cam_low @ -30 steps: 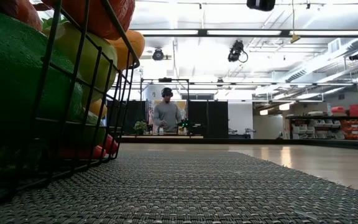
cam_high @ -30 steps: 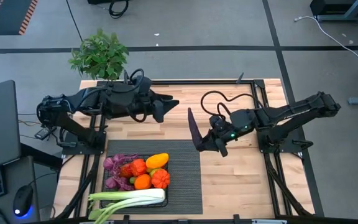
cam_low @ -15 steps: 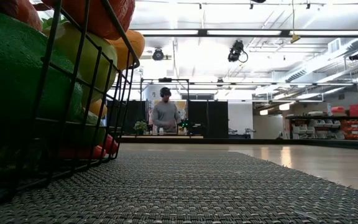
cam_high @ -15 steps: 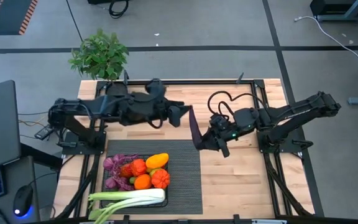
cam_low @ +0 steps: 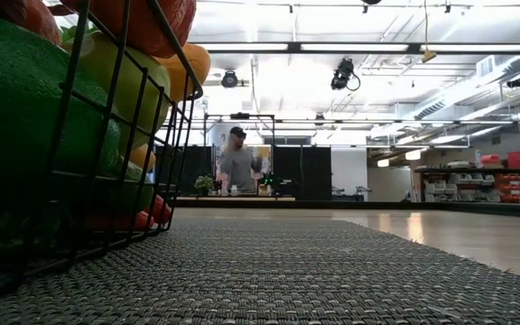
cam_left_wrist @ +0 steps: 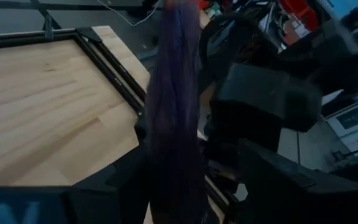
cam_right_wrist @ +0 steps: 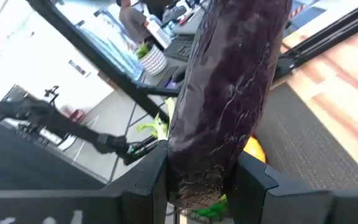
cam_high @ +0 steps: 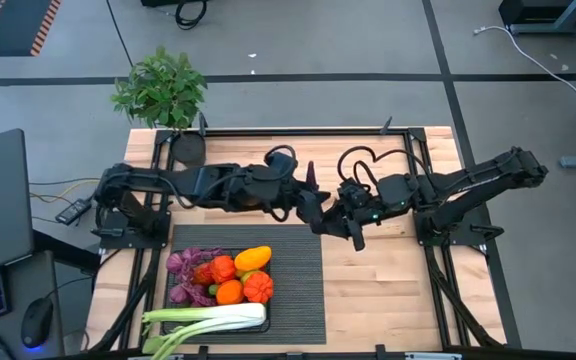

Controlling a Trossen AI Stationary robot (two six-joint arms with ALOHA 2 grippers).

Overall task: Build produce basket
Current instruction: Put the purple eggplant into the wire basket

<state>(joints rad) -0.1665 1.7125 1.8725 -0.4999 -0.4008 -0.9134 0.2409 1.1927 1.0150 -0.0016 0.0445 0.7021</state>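
Black wire basket (cam_high: pixel 176 296) on the ribbed mat (cam_high: pixel 298 285) contains mixed produce (cam_high: pixel 230 278). Right gripper (cam_high: pixel 324 222) clamps the eggplant (cam_right_wrist: pixel 229 99). Left gripper (cam_high: pixel 308 205) stands open around it.

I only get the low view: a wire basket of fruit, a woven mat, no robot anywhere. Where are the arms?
Observer: Both are over the middle of the table, above your frame. The right gripper is shut on a dark purple eggplant.
Operator: And the other arm?
Observer: The left gripper has the same eggplant between its open fingers. It looks like a handover.
Operator: Is there room in the basket?
Observer: From above, the basket is heaped with produce, and a leek lies along its near edge.
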